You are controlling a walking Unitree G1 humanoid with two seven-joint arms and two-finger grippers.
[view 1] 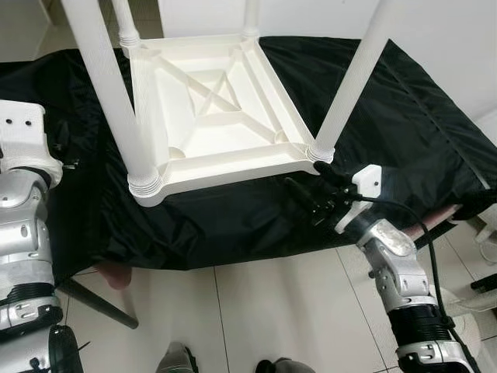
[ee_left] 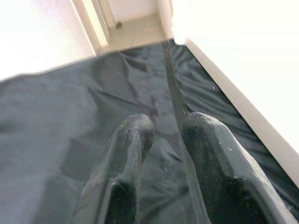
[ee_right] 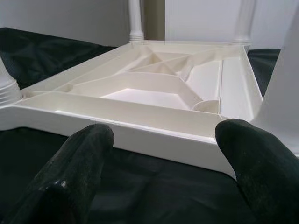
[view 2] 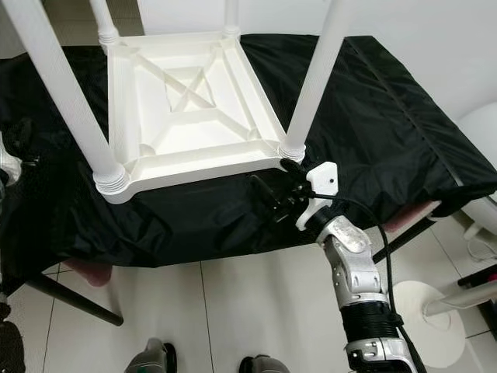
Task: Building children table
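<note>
The upturned table (view 1: 213, 109) has its legs (view 1: 348, 85) cut off above. The right pincer (ee_right: 163, 154) is wide before its rim; the left pincer (ee_left: 163, 135) is narrow over the cloth (ee_left: 60, 121).

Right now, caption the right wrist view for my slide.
Open right hand faces the upturned white table on black cloth.

white table (view 1: 210, 116), black cloth (view 1: 419, 132)

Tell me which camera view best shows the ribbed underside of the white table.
The left eye view: the upside-down white table lies on the black cloth with its whole crossed-rib underside in sight. The right eye view shows much the same. The right wrist view sees it low, across the near rim. The left wrist view catches one white edge.
</note>
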